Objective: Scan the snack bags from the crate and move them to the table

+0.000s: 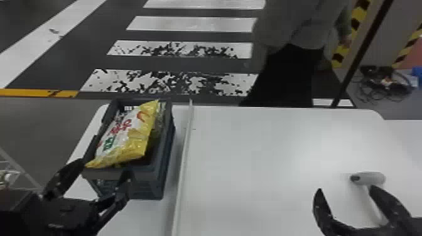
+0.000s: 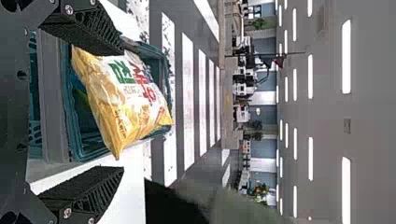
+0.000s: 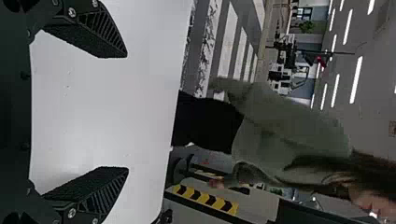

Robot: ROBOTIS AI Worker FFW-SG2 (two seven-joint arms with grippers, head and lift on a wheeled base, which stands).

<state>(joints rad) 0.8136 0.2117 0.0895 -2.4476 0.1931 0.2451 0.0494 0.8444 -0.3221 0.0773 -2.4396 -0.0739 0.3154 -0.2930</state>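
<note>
- Nearest the camera, your left pincer [image 1: 104, 167] stands spread at the crate's near end, nothing pinched, one finger right by the bag's near corner; whether they touch, you can't tell from here.
- And there's your bag [image 1: 128, 135], yellow and white, lying aslant in the crate [image 1: 163, 163] and poking above the rim, an easy one to reach by the look of it!
- Over on the right, your right pincer [image 1: 346, 188] is spread and empty too, above the desk [image 1: 267, 157], with what looks like the scanner [image 1: 367, 178] just beyond its fingers.
- So the step in hand, as you'd judge it, is the first pick: clear the near rim, then go forward until the fingers straddle the bag's plump middle, not that thin corner.
- Careful with the closing! Squeeze softly and evenly; a puffy bag will likely give, then slip or crumple if you clamp hard.
- Lift straight up before you swing sideways, or the bag could snag on the crate wall or the raised strip [image 1: 183, 157] beside it.
- Once it's up, you'll want the code facing the scanner, fingers off it.
</note>
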